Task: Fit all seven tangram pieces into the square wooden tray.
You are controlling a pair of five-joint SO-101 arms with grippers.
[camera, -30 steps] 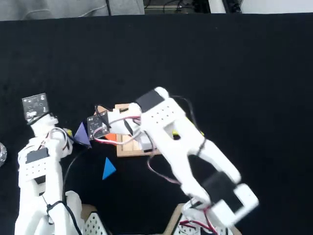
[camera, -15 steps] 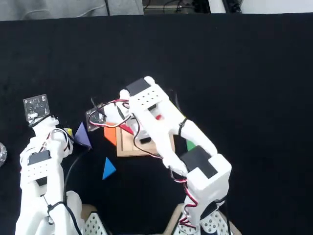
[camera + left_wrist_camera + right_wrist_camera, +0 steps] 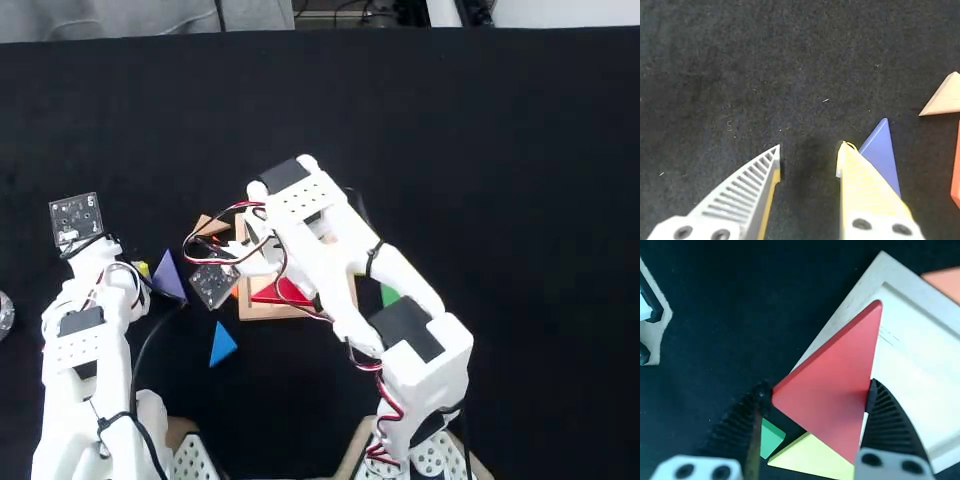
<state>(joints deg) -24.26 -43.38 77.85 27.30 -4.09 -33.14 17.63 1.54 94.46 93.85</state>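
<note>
The square wooden tray point(image 3: 262, 309) lies at the table's middle, mostly under my right arm. My right gripper point(image 3: 816, 390) is shut on a red triangle point(image 3: 832, 385), which overlaps the tray's rim point(image 3: 855, 300) and the black table. The red triangle point(image 3: 288, 293) sits at the tray's near edge in the high view. A green piece point(image 3: 771, 438) and a yellow piece point(image 3: 810, 460) lie beneath it. My left gripper point(image 3: 809, 152) stands open low over the cloth, a purple triangle point(image 3: 881, 150) just outside its yellow finger point(image 3: 860, 190).
A blue triangle point(image 3: 222, 344) lies in front of the tray, a tan triangle point(image 3: 209, 225) by its back left corner and a green piece point(image 3: 390, 296) to its right. An orange piece point(image 3: 946, 281) rests by the tray. The arm bases point(image 3: 190, 455) stand at the near edge.
My right arm has drawn in over the tray and turned its wrist down, bringing the red triangle to the tray's near edge. The left arm has stayed put.
</note>
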